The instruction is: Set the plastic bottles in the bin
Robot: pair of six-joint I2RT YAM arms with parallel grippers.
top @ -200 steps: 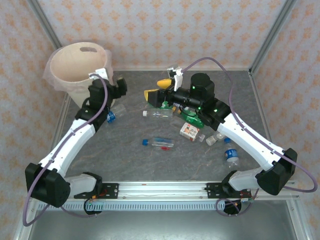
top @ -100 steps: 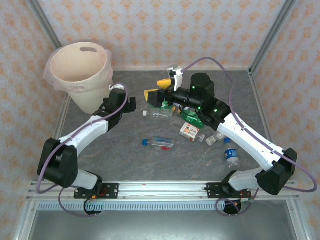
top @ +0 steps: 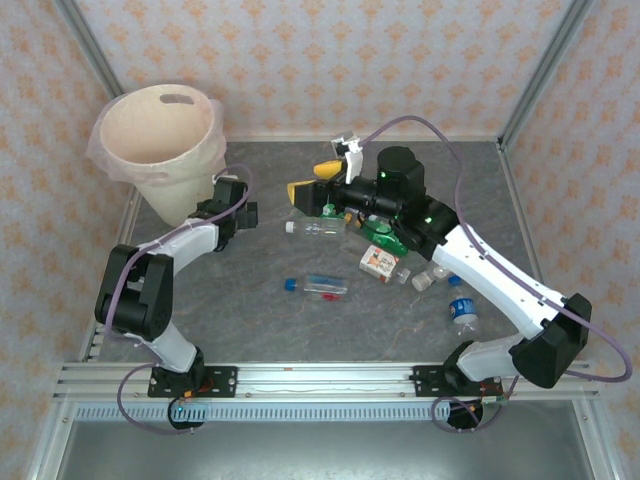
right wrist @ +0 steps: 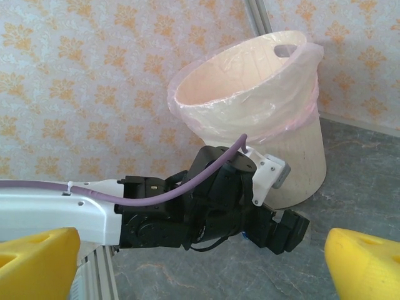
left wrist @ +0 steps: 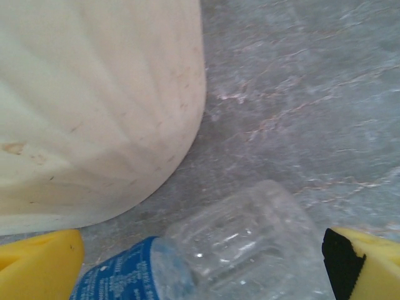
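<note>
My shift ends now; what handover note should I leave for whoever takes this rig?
Left gripper: open, straddling a clear blue-labelled bottle at the foot of the bin.
Right gripper: open, holding nothing, facing the bin.
Done: no bottle seen inside the bin.
To do: that bottle, plus others lying on the table, such as a clear one and a blue-capped one.

readable text: none | clear bottle (left wrist: 250, 240) in the left wrist view: blue label (left wrist: 122, 275) with tiny white print, too blurred to read | top view: red and white labelled item (top: 378, 262) and blue-labelled bottle (top: 462, 314), markings too small to make out
</note>
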